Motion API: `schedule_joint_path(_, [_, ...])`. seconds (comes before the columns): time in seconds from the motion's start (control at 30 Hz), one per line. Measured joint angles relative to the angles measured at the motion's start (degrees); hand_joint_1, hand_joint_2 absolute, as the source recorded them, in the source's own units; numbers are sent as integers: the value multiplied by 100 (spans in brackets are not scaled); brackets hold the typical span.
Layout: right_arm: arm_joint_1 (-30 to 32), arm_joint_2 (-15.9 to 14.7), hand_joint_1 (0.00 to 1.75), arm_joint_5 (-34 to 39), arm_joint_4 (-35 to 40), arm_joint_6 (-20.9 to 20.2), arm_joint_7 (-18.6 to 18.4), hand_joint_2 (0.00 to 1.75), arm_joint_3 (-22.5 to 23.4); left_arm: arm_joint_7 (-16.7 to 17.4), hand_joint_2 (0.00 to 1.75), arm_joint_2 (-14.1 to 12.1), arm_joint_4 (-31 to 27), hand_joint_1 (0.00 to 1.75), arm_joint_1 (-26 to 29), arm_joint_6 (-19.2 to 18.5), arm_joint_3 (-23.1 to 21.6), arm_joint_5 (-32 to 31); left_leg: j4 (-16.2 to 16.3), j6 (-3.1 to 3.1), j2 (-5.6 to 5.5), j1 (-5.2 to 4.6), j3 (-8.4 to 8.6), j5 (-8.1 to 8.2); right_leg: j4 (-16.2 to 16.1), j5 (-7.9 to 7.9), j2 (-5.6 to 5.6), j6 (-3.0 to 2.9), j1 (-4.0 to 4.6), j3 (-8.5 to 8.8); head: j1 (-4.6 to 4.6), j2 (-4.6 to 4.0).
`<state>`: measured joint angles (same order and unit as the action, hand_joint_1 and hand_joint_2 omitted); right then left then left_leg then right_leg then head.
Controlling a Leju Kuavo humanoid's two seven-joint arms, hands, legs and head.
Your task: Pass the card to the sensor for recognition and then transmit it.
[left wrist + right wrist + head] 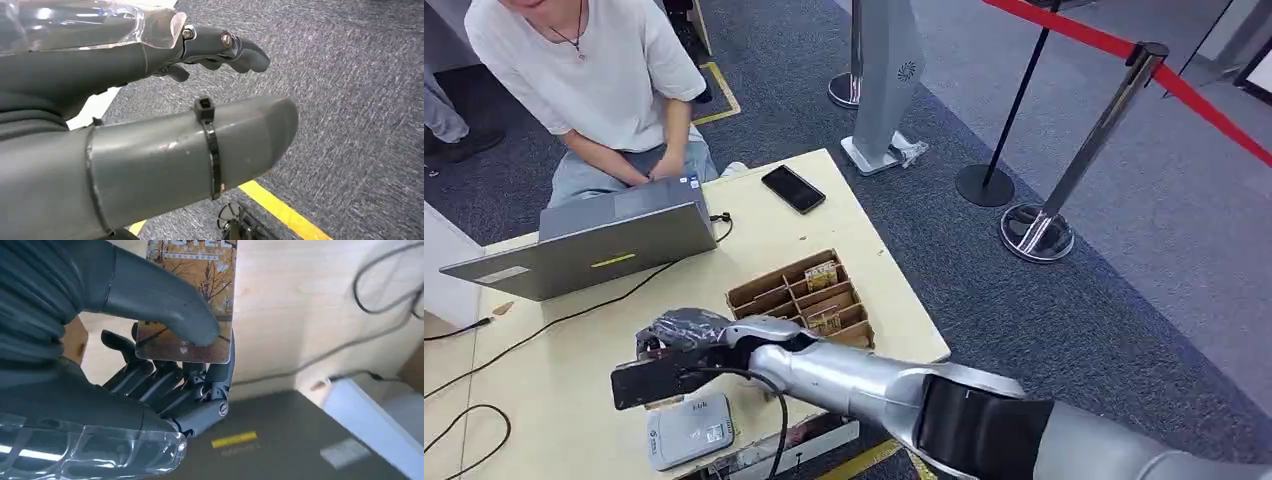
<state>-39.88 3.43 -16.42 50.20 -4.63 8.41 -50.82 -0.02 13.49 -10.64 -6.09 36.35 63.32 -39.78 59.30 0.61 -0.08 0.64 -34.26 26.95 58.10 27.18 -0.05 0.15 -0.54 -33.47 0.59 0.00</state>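
Note:
My right hand (679, 332) hovers over the wooden table (554, 385), just beyond the white card sensor (689, 431) at the near edge. It pinches a card (196, 290) printed with autumn trees, the thumb (165, 305) pressing on top and the dark fingers (165, 382) underneath. A divided cardboard box (802, 295) with more cards stands to the right of the hand. My left hand (150, 150) hangs over the grey carpet with nothing in it, its fingers (225, 47) loosely extended.
A person (594, 70) sits at the far side behind a grey laptop (594, 240). A black phone (793, 188) lies at the far right corner. Black cables (574, 310) cross the table. Stanchions (1039, 225) with red tape stand on the carpet to the right.

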Motion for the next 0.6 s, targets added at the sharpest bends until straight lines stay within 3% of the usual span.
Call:
schedule_joint_path(0.4, [4,-352,175,-81,867,123,129,175,354,-9,0,-26,0,0,1,-6,0,2,0,0,1,1,1,0,1,0,2,-1,0,-1,-2,0])
schedule_joint_path(0.47, [1,-392,175,-394,1035,535,160,175,429,-18,0,-26,0,0,0,11,0,17,0,0,1,1,0,0,1,0,2,-1,0,-1,-2,0])
schedule_joint_path(0.6, [-28,-437,175,-1576,1388,1731,46,175,708,-68,0,-24,0,0,0,13,0,-50,0,0,1,0,0,0,0,0,2,0,0,-1,-2,0])
